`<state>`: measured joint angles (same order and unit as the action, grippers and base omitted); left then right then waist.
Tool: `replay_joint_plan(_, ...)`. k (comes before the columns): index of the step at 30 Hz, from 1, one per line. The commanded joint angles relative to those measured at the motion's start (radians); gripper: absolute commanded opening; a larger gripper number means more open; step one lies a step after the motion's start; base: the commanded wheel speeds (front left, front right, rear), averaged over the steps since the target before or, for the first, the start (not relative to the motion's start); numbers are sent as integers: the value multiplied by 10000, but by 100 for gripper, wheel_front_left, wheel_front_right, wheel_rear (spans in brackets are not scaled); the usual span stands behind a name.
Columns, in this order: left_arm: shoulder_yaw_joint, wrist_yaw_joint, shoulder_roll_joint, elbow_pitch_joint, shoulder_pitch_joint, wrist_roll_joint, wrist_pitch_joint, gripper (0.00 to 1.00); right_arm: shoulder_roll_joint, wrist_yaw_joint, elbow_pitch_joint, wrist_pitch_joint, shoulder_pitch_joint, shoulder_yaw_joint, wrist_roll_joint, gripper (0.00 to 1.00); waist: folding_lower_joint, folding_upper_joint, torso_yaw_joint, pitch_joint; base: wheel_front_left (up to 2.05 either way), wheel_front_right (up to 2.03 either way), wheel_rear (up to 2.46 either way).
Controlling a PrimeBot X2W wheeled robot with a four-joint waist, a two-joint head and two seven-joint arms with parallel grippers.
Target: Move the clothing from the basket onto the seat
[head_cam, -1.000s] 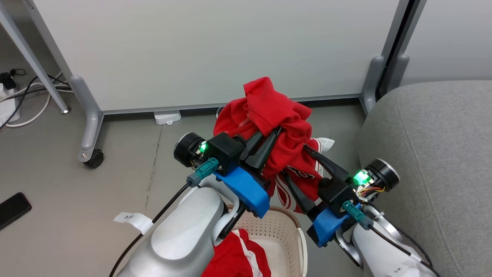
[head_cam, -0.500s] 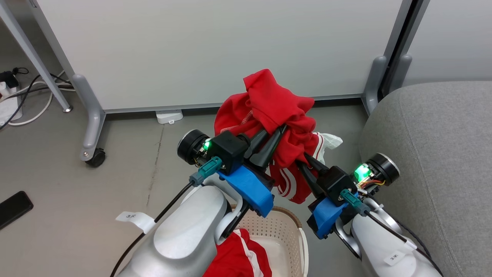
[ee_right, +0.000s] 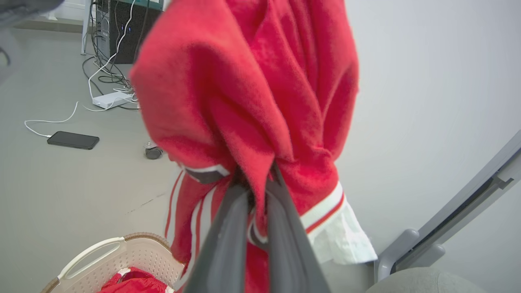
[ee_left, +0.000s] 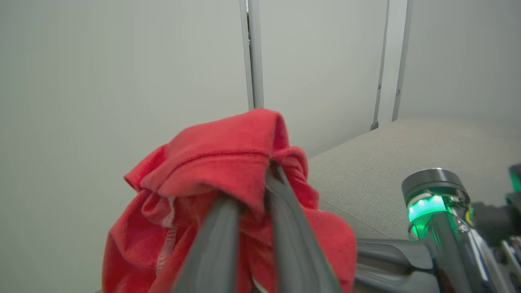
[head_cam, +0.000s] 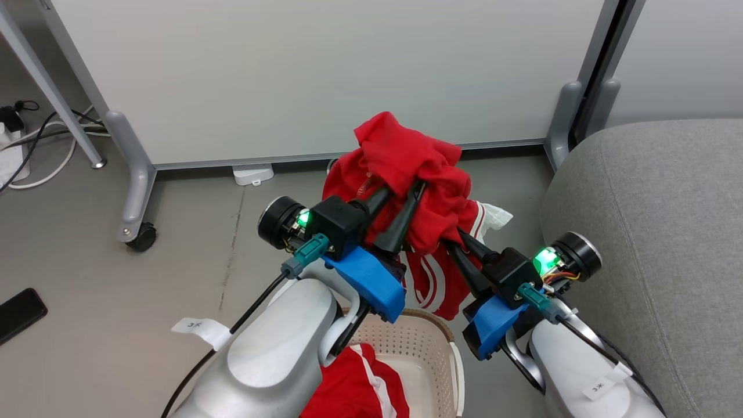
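Observation:
The clothing [head_cam: 418,162], a bright red bundle with white stripes, hangs in the air above the floor between the basket [head_cam: 418,337] and the seat [head_cam: 650,232]. My left gripper [head_cam: 401,191] grips its upper folds, fingers a little parted with fabric [ee_left: 220,162] between them. My right gripper [head_cam: 454,239] is shut on the lower striped part [ee_right: 252,101], its own fingers pinching the cloth at the right gripper [ee_right: 256,179]. Another red garment [head_cam: 354,389] lies in the cream basket [ee_right: 122,248]. The grey seat [ee_left: 407,154] lies to the right.
A white partition stands behind on grey legs with a caster [head_cam: 142,238]. A black phone [head_cam: 20,313] lies on the floor at the left, with cables [head_cam: 35,145] farther back. A small white box [head_cam: 252,174] sits at the partition's base.
The right gripper's fingers, wide apart a second ago, have closed on the lower part of the garment. The left fingers have parted slightly. The bundle has barely shifted.

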<state>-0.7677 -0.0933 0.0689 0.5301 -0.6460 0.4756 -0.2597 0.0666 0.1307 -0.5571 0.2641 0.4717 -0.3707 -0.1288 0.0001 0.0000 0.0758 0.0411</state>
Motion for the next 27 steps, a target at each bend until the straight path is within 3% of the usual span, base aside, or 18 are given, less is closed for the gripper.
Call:
replay_joint_plan(1,21,16,26,47,-98,51,-36,100,-31,1,52,6,-39,-1,110,0,-1,0,-12,4,0,0,0)
replay_joint_plan(11,6,127,94,128,-129,-14,-54,100,33,1,252,8,-109,159,394,0,-1,0,-78,183,0,0,0)
replay_joint_plan(27,-109,195,265,144,9,-100,-57,100,83,3,869,8,-454,1618,1104,0,-1,0,-829,802,0,0,0)
